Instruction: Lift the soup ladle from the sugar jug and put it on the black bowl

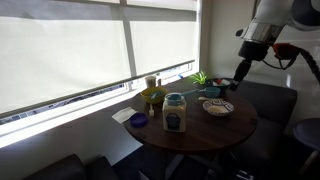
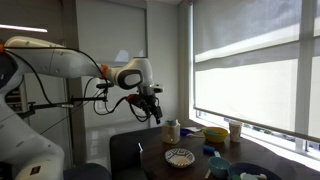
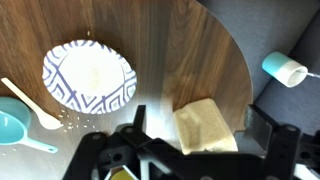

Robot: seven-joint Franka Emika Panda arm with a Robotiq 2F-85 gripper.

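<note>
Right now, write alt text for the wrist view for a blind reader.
Looking down, the open gripper hangs above a clear jar of tan grains on a round dark wood table. A blue-and-white patterned dish sits at the picture's upper left, with a light tan spoon and a pale blue handled cup below it.

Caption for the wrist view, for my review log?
Wrist camera above a round wooden table: patterned dish, light tan spoon, jar of tan grains.
</note>
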